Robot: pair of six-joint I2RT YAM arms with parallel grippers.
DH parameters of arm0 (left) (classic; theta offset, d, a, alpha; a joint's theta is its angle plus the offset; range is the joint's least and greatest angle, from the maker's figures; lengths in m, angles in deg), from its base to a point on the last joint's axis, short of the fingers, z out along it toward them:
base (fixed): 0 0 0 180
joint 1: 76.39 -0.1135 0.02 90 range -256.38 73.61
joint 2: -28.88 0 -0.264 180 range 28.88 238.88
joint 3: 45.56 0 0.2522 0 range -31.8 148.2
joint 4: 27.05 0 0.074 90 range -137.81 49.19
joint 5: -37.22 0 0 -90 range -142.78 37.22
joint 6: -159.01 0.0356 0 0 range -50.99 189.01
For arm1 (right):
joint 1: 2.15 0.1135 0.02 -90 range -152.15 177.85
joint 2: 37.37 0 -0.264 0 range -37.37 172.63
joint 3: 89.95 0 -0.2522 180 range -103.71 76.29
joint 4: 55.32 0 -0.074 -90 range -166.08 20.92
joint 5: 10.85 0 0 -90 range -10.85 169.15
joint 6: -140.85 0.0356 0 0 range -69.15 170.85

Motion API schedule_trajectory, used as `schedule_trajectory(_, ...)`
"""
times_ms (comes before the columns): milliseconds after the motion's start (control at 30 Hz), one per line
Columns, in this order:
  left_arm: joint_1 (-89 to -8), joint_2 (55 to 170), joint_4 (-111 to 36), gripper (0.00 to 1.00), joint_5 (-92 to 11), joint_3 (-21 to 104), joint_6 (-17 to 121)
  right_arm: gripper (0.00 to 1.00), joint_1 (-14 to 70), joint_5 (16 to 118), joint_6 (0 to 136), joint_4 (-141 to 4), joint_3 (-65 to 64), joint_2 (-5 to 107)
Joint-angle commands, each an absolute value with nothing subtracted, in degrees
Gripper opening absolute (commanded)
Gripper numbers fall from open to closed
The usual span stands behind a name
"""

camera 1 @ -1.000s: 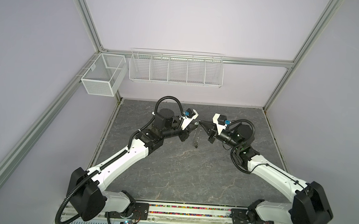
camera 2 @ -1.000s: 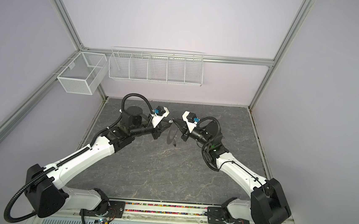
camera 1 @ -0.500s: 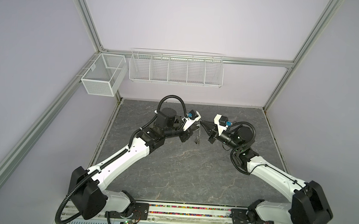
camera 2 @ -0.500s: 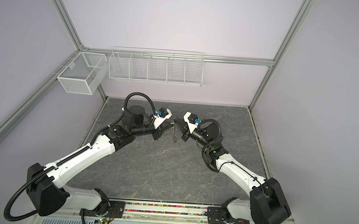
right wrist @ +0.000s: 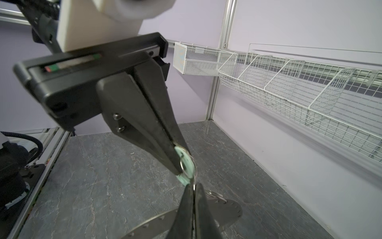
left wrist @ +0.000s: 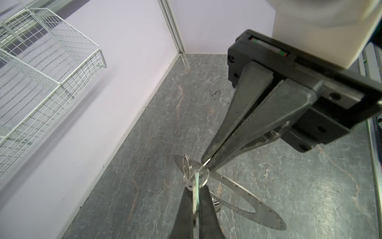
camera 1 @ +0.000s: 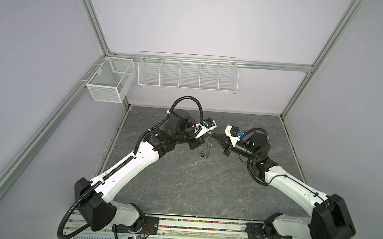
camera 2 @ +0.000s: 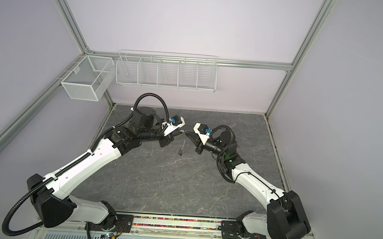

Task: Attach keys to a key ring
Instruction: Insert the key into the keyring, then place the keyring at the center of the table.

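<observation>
The key ring [camera 1: 208, 146] [camera 2: 183, 142] hangs on edge above the floor between my two grippers, and a dark-tagged key [camera 1: 203, 154] [camera 2: 180, 152] dangles from its lower rim. My right gripper [right wrist: 194, 186] [camera 1: 215, 135] is shut on a small wire loop at the top of the ring's rim [right wrist: 229, 211]. Tip to tip with it, my left gripper [left wrist: 195, 187] [camera 1: 208, 135] is shut on the pale green tag [right wrist: 184, 179] [left wrist: 197, 180] of the other key. A wire loop runs through that tag. The flat grey disc [left wrist: 258, 215] slants away below both tips.
A long white wire rack [camera 1: 188, 72] and a small mesh basket [camera 1: 109, 81] hang on the back and left walls, well above the grey stone-patterned floor [camera 1: 192, 183]. Both arms reach in from the front rail [camera 1: 200, 225].
My left arm has turned its gripper a little in place. Its jaws have closed the last bit. The right arm and the hanging ring have hardly moved.
</observation>
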State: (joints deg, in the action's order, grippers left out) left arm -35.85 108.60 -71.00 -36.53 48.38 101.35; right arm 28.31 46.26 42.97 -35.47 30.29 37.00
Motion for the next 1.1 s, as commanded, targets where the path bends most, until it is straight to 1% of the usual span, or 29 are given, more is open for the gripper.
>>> schedule_trajectory(0,-35.4,109.8,-76.4,0.0,-40.7,51.6,106.2,0.07,27.5,43.9,40.7,-37.4,29.3,35.3)
schedule_trajectory(133,-34.3,111.1,-77.5,0.0,-44.9,53.3,108.5,0.07,27.1,42.7,40.7,-39.6,28.1,36.2)
schedule_trajectory(333,-33.8,113.9,-79.1,0.0,-44.4,56.6,108.2,0.08,25.8,44.0,41.1,-43.7,26.7,38.5)
schedule_trajectory(367,-33.7,114.6,-79.5,0.0,-44.3,57.0,107.8,0.13,25.4,44.8,41.6,-43.6,26.9,38.6)
schedule_trajectory(400,-33.7,115.5,-79.6,0.0,-44.3,57.4,107.0,0.21,24.7,46.0,42.2,-43.7,27.3,38.6)
schedule_trajectory(533,-33.6,120.8,-79.1,0.0,-42.7,60.2,103.0,0.36,21.3,53.0,43.3,-45.6,29.3,36.8)
schedule_trajectory(700,-33.1,131.2,-77.6,0.0,-38.0,69.8,97.1,0.45,17.7,70.4,40.9,-56.0,31.5,29.0)
schedule_trajectory(800,-31.6,135.9,-74.7,0.0,-35.7,74.9,91.9,0.48,15.1,78.6,38.3,-61.8,32.5,23.4)
schedule_trajectory(933,-31.1,139.4,-67.1,0.0,-34.2,75.2,82.8,0.51,12.4,80.2,35.4,-66.9,32.8,19.2)
schedule_trajectory(1067,-32.1,140.5,-63.6,0.0,-36.1,69.9,80.0,0.51,12.1,77.0,33.0,-70.4,32.1,19.6)
